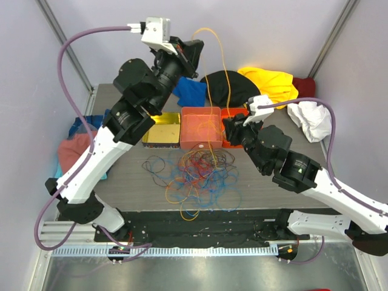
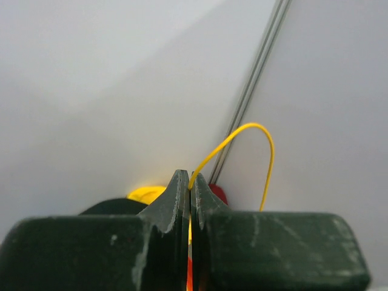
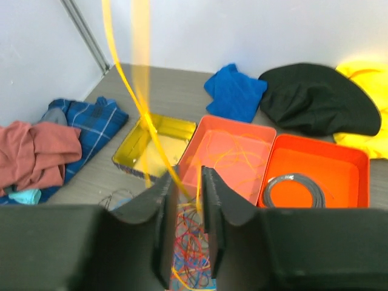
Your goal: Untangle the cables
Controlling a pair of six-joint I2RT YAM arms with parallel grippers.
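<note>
Left gripper [image 2: 190,177] up high, clamped tight on a yellow cable [image 2: 254,127]; right gripper [image 3: 189,174] (fingers slightly parted) straddles the strand, tangled cables [image 1: 197,176] below.

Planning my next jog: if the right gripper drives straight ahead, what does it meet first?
Likely the yellow cable hanging across the open right gripper; beyond it, the pale orange tray. Depth is unclear.

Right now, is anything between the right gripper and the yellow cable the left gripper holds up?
Nothing visible does: the yellow cable runs down into the gap between the open fingers of the right gripper.
</note>
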